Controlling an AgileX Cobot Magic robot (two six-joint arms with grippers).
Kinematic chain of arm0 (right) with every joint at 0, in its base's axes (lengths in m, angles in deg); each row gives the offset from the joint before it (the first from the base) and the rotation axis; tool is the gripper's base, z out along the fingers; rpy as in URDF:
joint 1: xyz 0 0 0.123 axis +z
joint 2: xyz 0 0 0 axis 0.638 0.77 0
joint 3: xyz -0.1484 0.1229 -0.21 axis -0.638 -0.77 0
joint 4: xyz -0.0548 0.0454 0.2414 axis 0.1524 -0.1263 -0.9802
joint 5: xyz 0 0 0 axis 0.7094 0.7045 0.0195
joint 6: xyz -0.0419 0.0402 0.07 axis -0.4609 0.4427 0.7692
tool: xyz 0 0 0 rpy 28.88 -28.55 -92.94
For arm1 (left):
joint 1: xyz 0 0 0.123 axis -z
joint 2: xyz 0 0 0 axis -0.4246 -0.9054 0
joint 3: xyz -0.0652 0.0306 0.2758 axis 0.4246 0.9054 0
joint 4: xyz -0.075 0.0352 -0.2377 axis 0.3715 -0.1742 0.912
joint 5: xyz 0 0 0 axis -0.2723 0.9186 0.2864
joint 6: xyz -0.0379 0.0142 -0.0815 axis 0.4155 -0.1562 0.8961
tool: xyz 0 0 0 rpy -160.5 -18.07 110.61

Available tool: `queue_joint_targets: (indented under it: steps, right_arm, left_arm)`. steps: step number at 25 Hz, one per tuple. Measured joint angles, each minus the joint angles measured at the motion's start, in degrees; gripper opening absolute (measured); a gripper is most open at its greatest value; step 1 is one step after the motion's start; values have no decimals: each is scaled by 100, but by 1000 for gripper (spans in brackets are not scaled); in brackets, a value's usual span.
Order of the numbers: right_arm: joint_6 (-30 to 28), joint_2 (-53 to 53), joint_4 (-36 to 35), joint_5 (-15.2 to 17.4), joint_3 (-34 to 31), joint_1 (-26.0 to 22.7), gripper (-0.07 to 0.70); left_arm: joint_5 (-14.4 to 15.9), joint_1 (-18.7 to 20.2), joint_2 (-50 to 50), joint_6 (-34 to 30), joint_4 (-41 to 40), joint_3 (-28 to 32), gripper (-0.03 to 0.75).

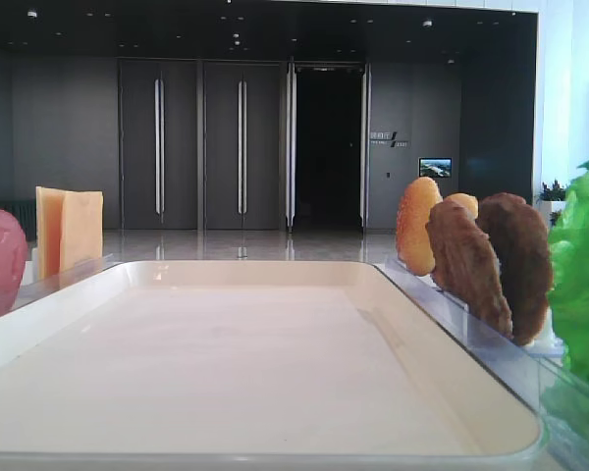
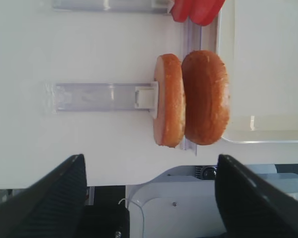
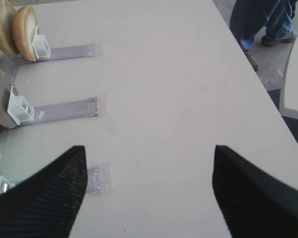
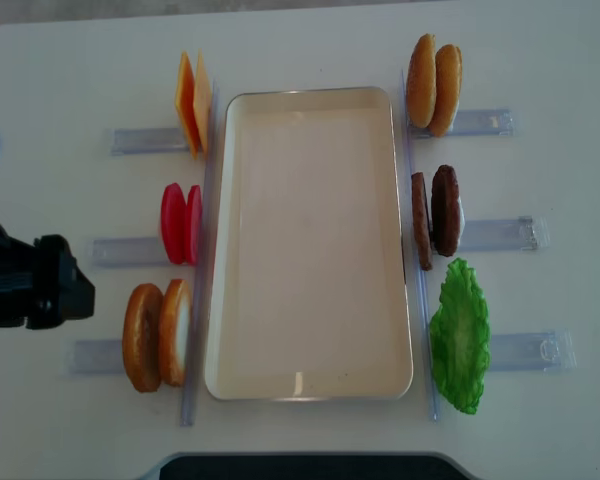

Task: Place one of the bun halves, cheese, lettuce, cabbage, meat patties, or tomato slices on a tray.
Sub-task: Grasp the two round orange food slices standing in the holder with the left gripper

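Observation:
The cream tray (image 4: 310, 240) lies bare at the table's middle. On its left stand cheese (image 4: 190, 115), red tomato slices (image 4: 180, 222) and two bun halves (image 4: 158, 335). On its right stand more bun halves (image 4: 433, 85), meat patties (image 4: 435, 215) and lettuce (image 4: 458, 335). No separate cabbage is in view. My left gripper (image 2: 150, 163) is open and holds nothing, short of the near buns (image 2: 191, 99). My right gripper (image 3: 149, 153) is open over bare table, with the patties (image 3: 0, 106) and buns (image 3: 12, 32) far to its left.
Clear plastic holder strips (image 4: 500, 235) run outward from each food item. A person's legs (image 3: 263, 20) stand beyond the table edge. The left arm (image 4: 25, 285) hangs over the table's left side. The robot base (image 2: 188, 208) shows below the table's near edge.

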Motion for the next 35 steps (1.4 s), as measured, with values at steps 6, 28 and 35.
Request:
queue_joint_targets:
  steps: [6, 28, 35]
  right_arm:
    - [0, 0, 0, 0, 0, 0, 531]
    - [0, 0, 0, 0, 0, 0, 531]
    - [0, 0, 0, 0, 0, 0, 531]
  left_arm:
    - [-5, 1392, -339, 1414, -312, 0, 612]
    - [-902, 2184, -2114, 2712, -654, -159, 612]
    - [-923, 2184, -2588, 2712, -589, -296, 612]
